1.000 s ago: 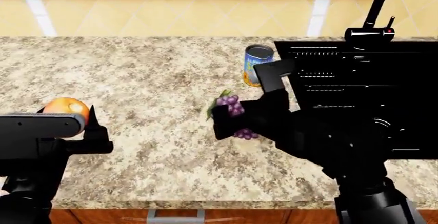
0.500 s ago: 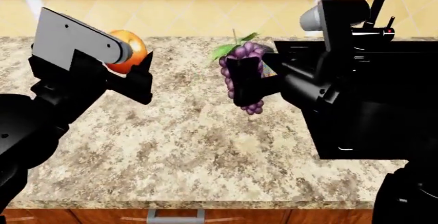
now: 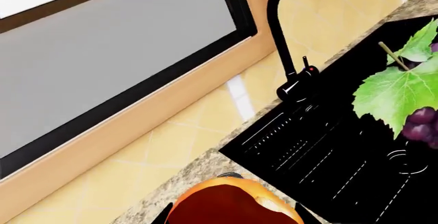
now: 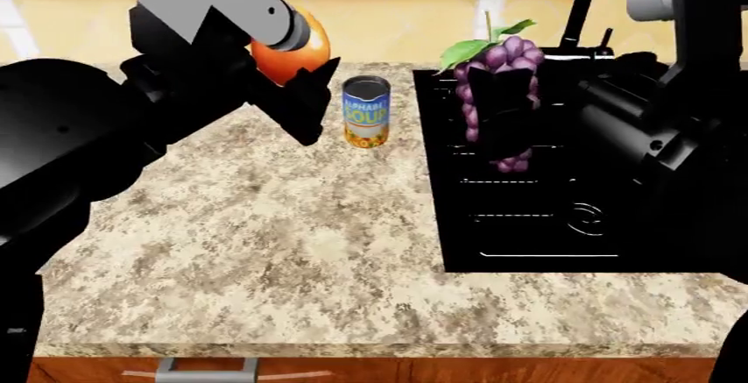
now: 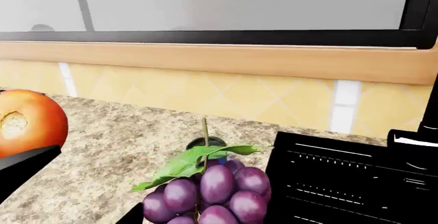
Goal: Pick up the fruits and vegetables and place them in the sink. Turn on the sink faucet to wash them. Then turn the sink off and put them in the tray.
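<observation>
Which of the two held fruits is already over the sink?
The grapes, in the right pincer, hang over the black sink. The orange fruit, in the left pincer, is over the counter near the can.

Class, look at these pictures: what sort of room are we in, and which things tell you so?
Most likely a home kitchen, simulated: a speckled granite countertop with a black sink set in it, a faucet behind, and a tiled backsplash under a window.
</observation>
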Controlling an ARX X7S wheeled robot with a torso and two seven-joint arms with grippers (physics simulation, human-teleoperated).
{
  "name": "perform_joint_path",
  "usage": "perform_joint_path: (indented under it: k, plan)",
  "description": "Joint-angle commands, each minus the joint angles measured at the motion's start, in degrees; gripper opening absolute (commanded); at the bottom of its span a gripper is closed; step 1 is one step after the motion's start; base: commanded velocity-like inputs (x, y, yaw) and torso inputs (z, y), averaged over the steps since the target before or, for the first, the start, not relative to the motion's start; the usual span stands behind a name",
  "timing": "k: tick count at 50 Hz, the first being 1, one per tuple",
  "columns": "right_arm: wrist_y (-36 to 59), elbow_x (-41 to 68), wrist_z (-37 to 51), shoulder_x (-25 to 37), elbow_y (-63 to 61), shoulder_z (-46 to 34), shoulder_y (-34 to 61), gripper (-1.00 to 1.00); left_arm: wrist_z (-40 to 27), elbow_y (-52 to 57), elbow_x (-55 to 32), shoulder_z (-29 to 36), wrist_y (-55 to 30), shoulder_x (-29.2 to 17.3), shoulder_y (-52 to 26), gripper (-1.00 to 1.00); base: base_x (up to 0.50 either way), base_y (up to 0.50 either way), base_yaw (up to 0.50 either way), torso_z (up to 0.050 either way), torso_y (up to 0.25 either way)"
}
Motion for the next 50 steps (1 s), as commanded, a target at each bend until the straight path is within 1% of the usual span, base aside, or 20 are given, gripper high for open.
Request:
perform_joint_path:
  k: [1,10,19,31,38,46,50]
  plan:
    - [0.6,2.2,1.6,4.0,-1.0,0.3,-0.1,-1.0,2.1,-2.4,-0.3,3.3,0.6,1.6,-3.4,-1.0,0.0,-0.5,0.0,0.0,0.0]
    - [-1.0,-3.7,-3.1,5.1,-2.2,1.6,-1.6,-1.0,2.2,-3.2,-0.2,3.8,1.3,2.3,-3.7,-1.0,0.0,-0.5,0.0,0.0,0.0]
    - [-2.1,-5.0,-4.6,6.1,-2.4,1.8,-3.0,-1.0,1.7,-3.1,-0.6,3.4,0.9,2.3,-3.6,-1.0,0.0,-0.5,0.0,0.0,0.0]
    - [-4.1,-11.6,-11.4,4.4,0.1,-2.0,-2.1,-1.0,0.8,-2.1,-0.8,2.9,0.7,1.1,-2.4,-1.0,0.0,-0.5,0.0,0.0,0.001]
    - [-6.1,-15.1,-15.5,4.8,0.6,-3.2,-3.3,-1.0,-0.5,-1.2,-1.2,2.5,-0.1,0.7,-1.3,-1.0,0.0,-0.5,0.0,0.0,0.0]
    - [-7.4,-17.0,-17.6,5.2,0.7,-4.0,-4.2,-1.0,-0.4,-1.5,-0.5,3.3,1.2,1.1,-1.1,-1.0,0.0,-0.5,0.0,0.0,0.0]
    - [-7.3,-16.4,-17.0,5.1,1.0,-4.0,-3.8,-1.0,-0.4,-1.2,-0.7,3.1,1.2,0.8,-1.2,-1.0,0.0,-0.5,0.0,0.0,0.002]
